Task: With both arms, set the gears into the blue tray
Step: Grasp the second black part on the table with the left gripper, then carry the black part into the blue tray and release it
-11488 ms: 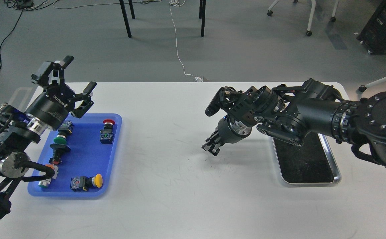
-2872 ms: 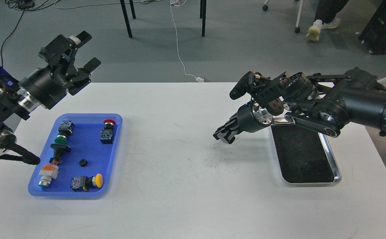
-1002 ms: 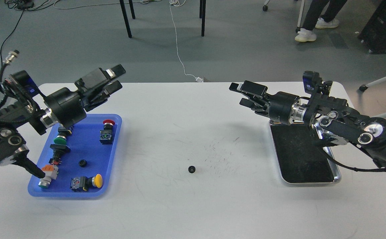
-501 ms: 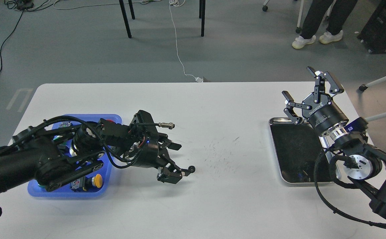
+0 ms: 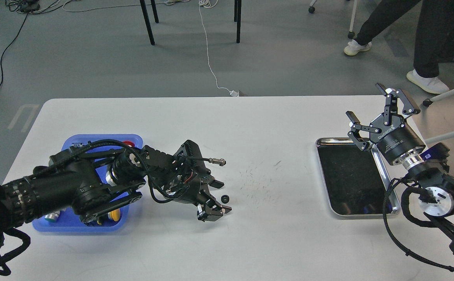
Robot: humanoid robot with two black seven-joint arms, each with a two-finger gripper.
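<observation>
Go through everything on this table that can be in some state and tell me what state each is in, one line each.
Small black toothed gear: lying on the white table, between the left gripper's open fingers, not gripped.
Left gripper: open, low at the gear.
Right gripper: open, raised, empty.
Bright blue plastic tray: mostly hidden by the left arm.
Shiny steel tray with dark inside: looks empty.

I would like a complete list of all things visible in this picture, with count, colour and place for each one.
gear: 1, black, on the white table between the left gripper's open fingers
blue tray: 1, blue, table left, mostly hidden by the left arm
switches: some, yellow cap visible, in the blue tray, count unclear
steel tray: 1, silver rim, dark inside, table right
table: 1, white
person's legs: dark trousers, white shoes, floor top right
left gripper: black, open, at the gear
right gripper: black, open, raised above the steel tray's far end
</observation>
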